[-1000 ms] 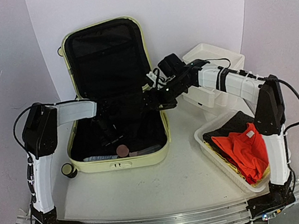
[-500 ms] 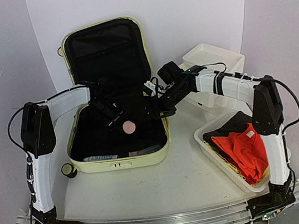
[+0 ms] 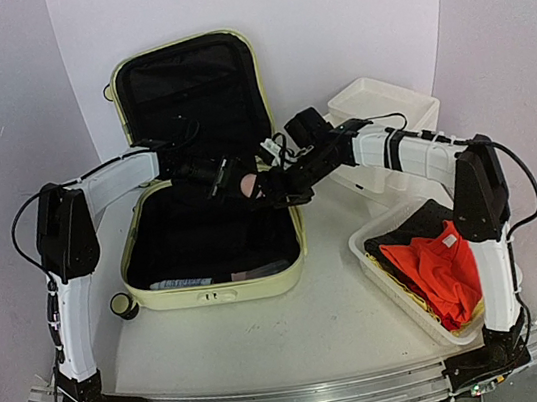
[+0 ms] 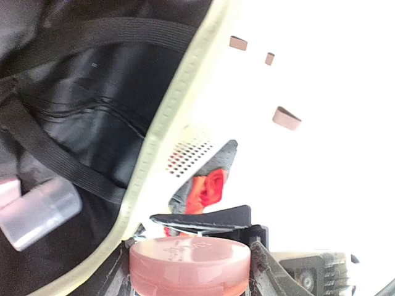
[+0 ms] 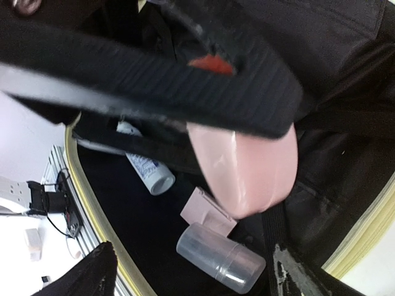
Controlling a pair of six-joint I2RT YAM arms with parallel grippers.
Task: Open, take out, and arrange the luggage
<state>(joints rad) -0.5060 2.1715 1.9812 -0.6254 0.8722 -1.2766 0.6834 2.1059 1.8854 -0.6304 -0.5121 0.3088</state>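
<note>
The pale yellow-green luggage (image 3: 217, 291) lies open, its lid propped upright against the back wall and its black lining showing. My left gripper (image 3: 237, 181) is shut on a round pink jar (image 3: 248, 185) and holds it above the luggage's right side. In the left wrist view the jar (image 4: 190, 265) sits between my fingers. My right gripper (image 3: 273, 189) is open and empty, right beside the jar. In the right wrist view the jar (image 5: 247, 166) hangs just ahead of the spread jaws.
A white tube (image 5: 145, 169), a small pink box (image 5: 207, 213) and a clear bottle (image 5: 222, 259) lie in the luggage. A white mesh basket (image 3: 376, 245) with orange and dark clothes stands at the right. A white drawer box (image 3: 380, 103) stands behind it.
My left gripper has lifted the pink jar from the luggage's front floor up and to the right, toward the right gripper. The right gripper has stayed nearly in place.
</note>
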